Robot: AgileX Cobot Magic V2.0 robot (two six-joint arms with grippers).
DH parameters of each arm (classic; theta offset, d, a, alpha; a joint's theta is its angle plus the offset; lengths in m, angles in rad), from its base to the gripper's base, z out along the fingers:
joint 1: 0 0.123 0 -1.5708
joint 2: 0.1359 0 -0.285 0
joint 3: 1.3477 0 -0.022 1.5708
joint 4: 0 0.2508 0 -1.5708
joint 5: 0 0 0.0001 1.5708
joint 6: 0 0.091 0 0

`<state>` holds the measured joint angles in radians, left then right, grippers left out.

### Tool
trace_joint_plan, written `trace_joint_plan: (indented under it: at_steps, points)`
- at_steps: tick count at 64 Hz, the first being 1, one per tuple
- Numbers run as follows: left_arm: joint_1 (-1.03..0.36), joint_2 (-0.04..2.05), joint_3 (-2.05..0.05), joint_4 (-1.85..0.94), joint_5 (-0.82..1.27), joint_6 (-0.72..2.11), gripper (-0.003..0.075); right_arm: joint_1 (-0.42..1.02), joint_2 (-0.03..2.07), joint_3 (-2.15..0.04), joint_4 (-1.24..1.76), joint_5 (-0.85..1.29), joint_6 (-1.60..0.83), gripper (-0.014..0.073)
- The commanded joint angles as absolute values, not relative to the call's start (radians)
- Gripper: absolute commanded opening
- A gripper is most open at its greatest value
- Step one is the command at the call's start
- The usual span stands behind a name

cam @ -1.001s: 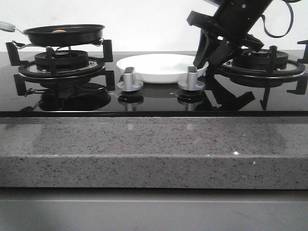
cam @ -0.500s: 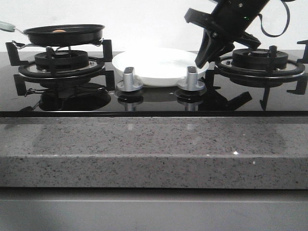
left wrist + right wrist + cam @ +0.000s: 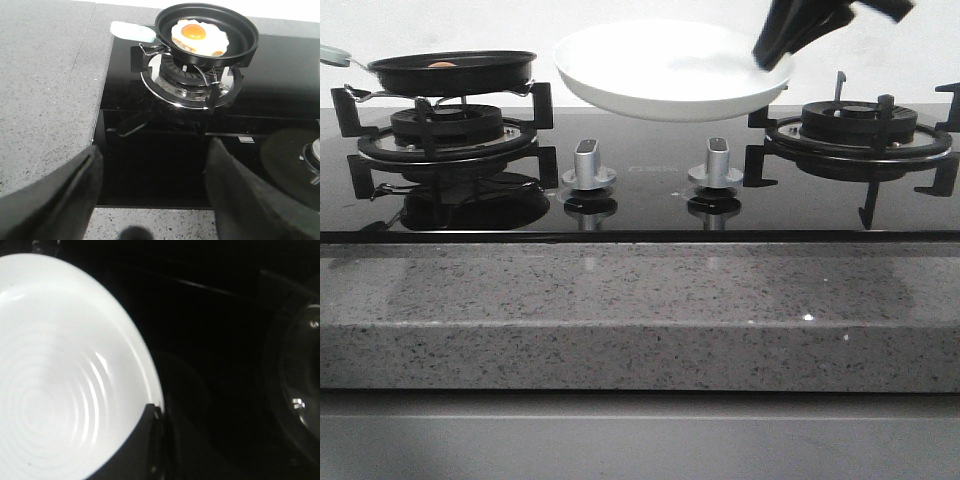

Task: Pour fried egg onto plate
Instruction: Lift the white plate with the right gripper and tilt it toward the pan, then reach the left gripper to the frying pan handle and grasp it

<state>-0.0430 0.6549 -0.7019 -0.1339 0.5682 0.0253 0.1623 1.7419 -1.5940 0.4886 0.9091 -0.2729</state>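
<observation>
Front view shows the right gripper (image 3: 775,52) clamped on the right rim of the plate (image 3: 660,85), and the plate hangs in the air above the black glass stove top (image 3: 640,190), over the two silver knobs (image 3: 588,165). The plate is nearly level and touches nothing under it. It is white and glossy, and nothing lies in it. In the right wrist view the plate (image 3: 55,370) fills much of the left half of the picture, with faint rings on its inner surface, and one dark finger (image 3: 135,450) lies across its edge.

On the left burner (image 3: 445,135) stands the small black frying pan (image 3: 455,68), with its pale handle (image 3: 335,53) pointing to the left. The fried egg (image 3: 199,37) lies flat inside the pan (image 3: 207,32), as the left wrist view shows clearly: a white disc with wavy edge and an orange yolk a little off centre. In the front view only a small orange part of the egg (image 3: 442,64) shows over the pan's rim. The pan and the plate are near each other but apart.

The left gripper (image 3: 152,200) hovers above the front edge of the stove with its fingers (image 3: 240,200) spread wide, holding nothing, well apart from the pan. The right burner (image 3: 860,125) carries nothing. The grey speckled counter (image 3: 640,320) runs along the front.
</observation>
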Motion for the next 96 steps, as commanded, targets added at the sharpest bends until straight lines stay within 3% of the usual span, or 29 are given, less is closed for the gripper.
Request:
trace_joint_plan:
  at_steps: [1, 15, 29, 52, 81, 92, 96]
  points:
    - [-0.04, 0.659, -0.734, -0.144, 0.499, 0.024, 0.044, 0.162, 1.571, -1.505, 0.532, 0.824, -0.308, -0.0067]
    - [-0.04, 0.659, -0.734, -0.144, 0.499, 0.024, 0.044, 0.162, 1.403, -1.306, 0.535, 0.785, -0.315, -0.0067]
    - [-0.04, 0.661, -0.734, -0.144, 0.496, 0.024, 0.044, 0.163, 1.375, -1.201, 0.538, 0.716, -0.315, -0.0067]
    - [-0.04, 0.663, -0.734, -0.151, 0.489, 0.024, 0.044, 0.24, 1.451, -1.188, 0.538, 0.586, -0.317, -0.0067]
    - [-0.04, 0.681, -0.736, -0.161, 0.493, 0.024, 0.0445, 0.24, 1.469, -1.188, 0.538, 0.591, -0.317, -0.0067]
    - [-0.04, 0.774, -0.788, -0.161, 0.525, 0.024, 0.0596, 0.24, 1.469, -1.188, 0.538, 0.591, -0.317, -0.0067]
    - [-0.04, 0.823, -0.821, -0.163, 0.543, 0.024, 0.062, 0.24, 1.469, -1.188, 0.538, 0.591, -0.317, -0.0067]
